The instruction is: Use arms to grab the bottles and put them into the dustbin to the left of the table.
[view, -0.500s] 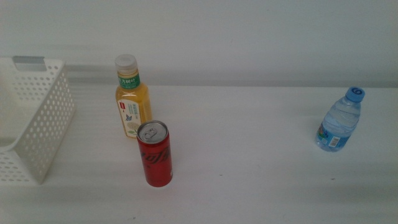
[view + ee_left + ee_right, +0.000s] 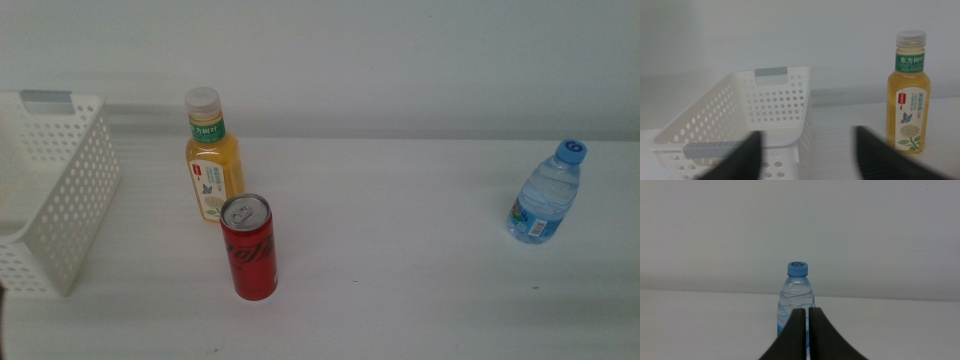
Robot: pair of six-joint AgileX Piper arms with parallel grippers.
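Bottles stand upright on the white flat desk [image 2: 420,290], every one with its long side going straight up and its top pointing at the ceiling. In the middle view the yellow juice bottle with the white cap and green-white label [image 2: 212,160] is at about ten o'clock from the middle of the desk, and the red soda can [image 2: 248,248] stands just beside it, toward six o'clock. The small clear water bottle with the blue cap [image 2: 546,196] is well apart, out at three o'clock. The white plastic basket with round holes [image 2: 62,200] sits at nine o'clock, with nothing in the part we can see. The juice bottle looks full, so it may be heavy and smooth; its wide middle looks best to hold. The can is stiff and slippery. The water bottle looks light and may squash, so a soft squeeze on its middle is best. The left gripper [image 2: 807,155] has its jaws wide apart, facing the basket and juice bottle. The right gripper [image 2: 803,332] has its jaws pressed together, pointing at the water bottle.
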